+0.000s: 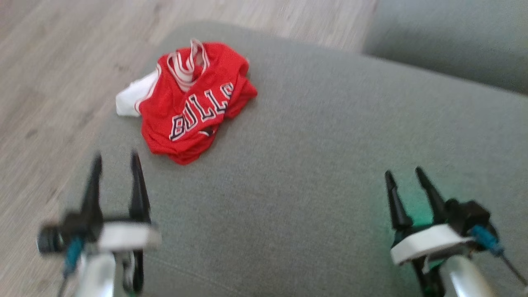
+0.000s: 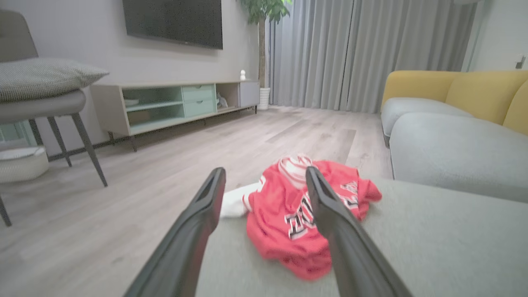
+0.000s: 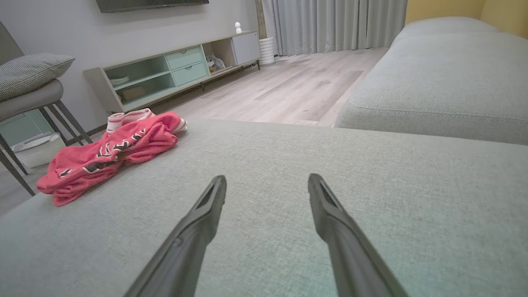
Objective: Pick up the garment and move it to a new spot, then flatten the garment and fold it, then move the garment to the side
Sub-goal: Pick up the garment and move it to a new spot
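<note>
garment [image 1: 194,103] lay crumpled at the cushion's [image 1: 309,165] far-left edge, white part overhanging the floor [image 1: 49,82] | left fingers [image 1: 138,189] stood wide, empty, near it | right fingers [image 1: 396,202] were wide, empty, well apart | risk: a one-layer pinch could have dragged it off the edge

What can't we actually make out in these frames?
The jersey: crumpled in every view, lower folds hidden under itself.
The left gripper, head view: motion-blurred.
The lettering, left wrist view: crossed by a left gripper finger.
The small white figure, right wrist view: too small to identify.
</note>
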Available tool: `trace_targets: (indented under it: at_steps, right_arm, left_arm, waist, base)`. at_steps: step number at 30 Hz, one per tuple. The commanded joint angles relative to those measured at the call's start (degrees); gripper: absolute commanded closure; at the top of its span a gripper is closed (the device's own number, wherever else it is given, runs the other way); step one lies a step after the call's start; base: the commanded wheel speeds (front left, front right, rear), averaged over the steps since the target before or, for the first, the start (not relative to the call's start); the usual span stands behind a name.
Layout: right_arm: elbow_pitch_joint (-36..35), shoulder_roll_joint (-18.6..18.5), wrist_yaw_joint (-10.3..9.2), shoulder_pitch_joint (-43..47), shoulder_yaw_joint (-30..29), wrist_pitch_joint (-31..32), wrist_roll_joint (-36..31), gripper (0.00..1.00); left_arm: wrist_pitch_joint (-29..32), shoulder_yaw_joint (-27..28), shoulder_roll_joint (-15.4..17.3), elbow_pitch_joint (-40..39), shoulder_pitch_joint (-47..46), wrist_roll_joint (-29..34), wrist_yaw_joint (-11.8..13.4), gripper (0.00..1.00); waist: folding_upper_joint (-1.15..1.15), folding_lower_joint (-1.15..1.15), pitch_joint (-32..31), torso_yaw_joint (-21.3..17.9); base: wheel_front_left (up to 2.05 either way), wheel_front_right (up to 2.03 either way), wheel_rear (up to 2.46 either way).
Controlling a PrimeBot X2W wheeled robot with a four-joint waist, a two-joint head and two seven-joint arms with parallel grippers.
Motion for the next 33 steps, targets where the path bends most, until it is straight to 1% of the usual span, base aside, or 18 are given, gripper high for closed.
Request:
trace_targets:
  at_steps: [1,5,10,16,17,18,21,24,25,26,27,28,30,31,33]
  right_arm:
    - [-2.2,-2.4,-0.05,-3.7,1.0,-0.6,-0.7,0.0]
    - [-3.1,-6.4,-0.05,-5.8,1.2,-0.6,-1.7,0.0]
    - [-4.9,-11.5,-0.05,-8.6,1.2,-0.6,-2.6,0.0]
    - [-7.8,-16.1,-0.05,-12.0,2.2,-0.6,-3.4,0.0]
    - [-8.1,-16.6,-0.05,-12.4,2.4,-0.6,-3.5,0.0]
    - [-8.1,-16.6,-0.05,-12.4,2.4,-0.6,-3.5,0.0]
    - [-8.7,-17.4,-0.05,-13.0,2.3,-0.6,-3.6,0.0]
    - [-9.3,-17.6,-0.05,-13.2,2.0,-0.6,-3.7,0.0]
    - [-9.4,-17.6,-0.05,-13.2,1.8,-0.6,-3.7,0.0]
    - [-9.5,-17.5,-0.05,-13.2,1.7,-0.6,-3.7,0.0]
    - [-9.6,-17.3,-0.05,-13.2,1.5,-0.6,-3.8,0.0]
    - [-9.8,-17.0,-0.05,-13.2,1.4,-0.6,-3.8,0.0]
    - [-10.1,-16.7,-0.05,-13.0,1.3,-0.6,-3.9,0.0]
    - [-10.1,-16.6,-0.05,-12.9,1.7,-0.6,-4.1,0.0]
    - [-9.8,-16.3,-0.05,-12.8,2.6,-0.6,-4.2,0.0]
  left_arm:
    - [-0.1,2.4,1.1,-1.7,-7.7,0.6,-1.0,0.0]
    - [-0.1,2.7,2.4,3.2,-18.0,0.7,-2.8,0.0]
    - [0.1,1.8,5.2,15.1,-33.3,0.5,-4.4,0.0]
    - [8.4,2.6,8.5,32.6,-49.9,-3.0,-5.4,0.0]
    - [10.0,2.9,8.9,35.2,-51.7,-3.8,-5.5,0.0]
    - [10.0,2.9,8.9,35.2,-51.7,-3.8,-5.5,0.0]
    - [14.7,2.3,10.2,42.4,-55.4,-4.5,-5.7,0.0]
    - [18.6,2.5,10.8,48.8,-56.8,-5.2,-5.4,0.0]
    - [19.5,2.3,11.0,50.4,-57.0,-5.2,-5.3,0.0]
    - [18.9,2.4,11.3,51.2,-57.2,-5.2,-4.9,0.0]
    - [16.5,2.4,11.8,51.1,-57.6,-5.1,-4.5,0.29]
    - [12.8,2.2,12.3,50.3,-58.0,-4.7,-4.4,1.0]
    - [5.3,1.6,12.4,48.7,-59.1,-4.1,-4.4,1.0]
    - [3.0,1.2,12.5,48.0,-59.9,-3.8,-4.5,1.0]
    - [0.8,0.2,12.8,46.2,-61.8,-3.0,-4.8,1.0]
  waist:
    - [0.0,-0.01,6.5,0.6]
    - [0.0,-0.01,12.5,-0.8]
    - [0.0,-0.01,19.9,-3.1]
    - [0.0,-0.01,27.3,-6.8]
    - [0.0,-0.01,28.2,-7.5]
    - [0.0,-0.01,28.2,-7.5]
    - [0.0,-0.01,30.2,-8.9]
    - [0.0,-0.01,31.5,-9.9]
    - [0.0,-0.01,31.7,-10.0]
    - [0.0,-0.01,31.8,-10.2]
    - [0.0,-0.01,31.9,-10.3]
    - [0.0,-0.01,31.8,-10.4]
    - [0.0,-0.01,31.2,-10.2]
    - [0.0,-0.01,30.6,-10.0]
    - [0.0,-0.01,29.0,-10.2]
  base:
    - [0.0,0.0,0.0]
    - [0.0,0.0,0.0]
    - [0.0,0.0,0.0]
    - [0.0,0.0,0.0]
    - [0.0,0.0,0.0]
    - [0.0,0.0,0.0]
    - [0.0,0.0,0.0]
    - [0.0,0.0,0.0]
    - [0.0,0.0,0.0]
    - [0.0,0.0,0.0]
    - [0.0,0.0,0.0]
    - [0.0,0.0,0.0]
    - [0.0,0.0,0.0]
    - [0.0,0.0,0.0]
    - [0.0,0.0,0.0]
